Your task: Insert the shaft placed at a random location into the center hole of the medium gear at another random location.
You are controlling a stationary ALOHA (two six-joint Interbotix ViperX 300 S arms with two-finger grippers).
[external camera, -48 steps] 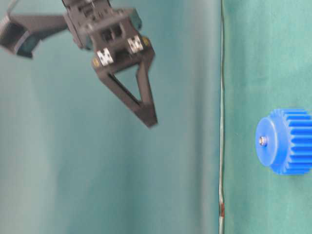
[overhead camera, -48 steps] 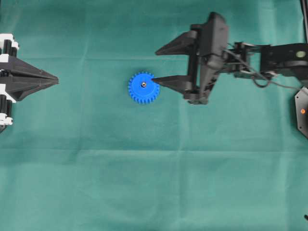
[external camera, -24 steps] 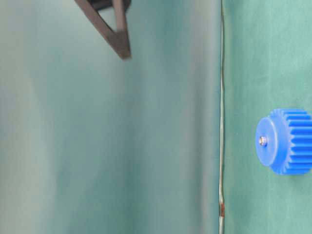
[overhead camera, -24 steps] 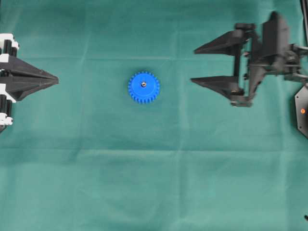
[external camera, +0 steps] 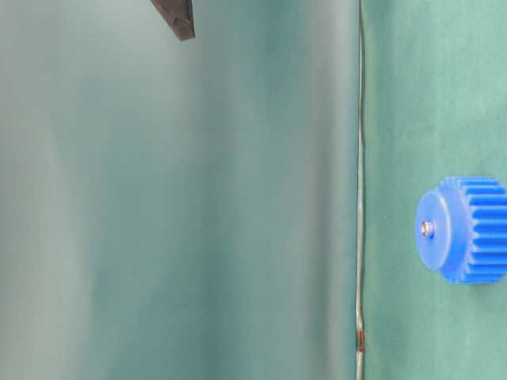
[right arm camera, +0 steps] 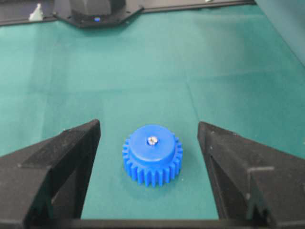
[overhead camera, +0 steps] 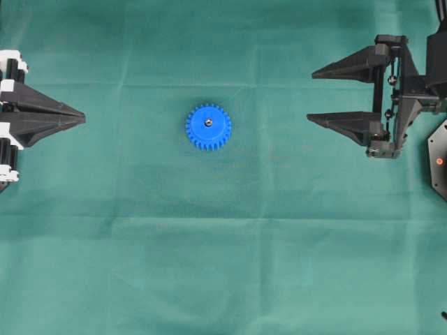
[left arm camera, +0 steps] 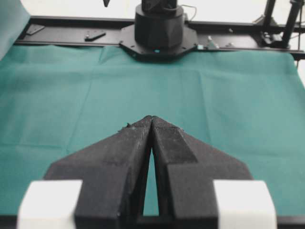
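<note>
The blue medium gear [overhead camera: 208, 127] lies flat on the green cloth at mid-table. The shaft [overhead camera: 208, 122] stands in its hub, so only the shiny round end shows and the center hole is filled and hidden. The table-level view shows the gear [external camera: 463, 229] with the shaft [external camera: 428, 229] end sticking out a little from the hub. My right gripper [overhead camera: 310, 95] hangs open and empty, well to the right of the gear. Its wrist view frames the gear [right arm camera: 152, 155] and shaft [right arm camera: 152, 140] beyond the spread right gripper [right arm camera: 148, 124]. My left gripper [overhead camera: 82, 117] rests shut at the left edge, holding nothing.
Green cloth [overhead camera: 223, 265] covers the table. The right arm's base plate [overhead camera: 438, 160] sits at the right edge. In the left wrist view the shut left gripper [left arm camera: 151, 118] faces the far arm base [left arm camera: 157, 28]. One right fingertip [external camera: 178, 20] pokes in at the top.
My right gripper has drawn back to the right, away from the gear, staying open. The gear with the shaft in it has not moved. The left arm stayed still.
</note>
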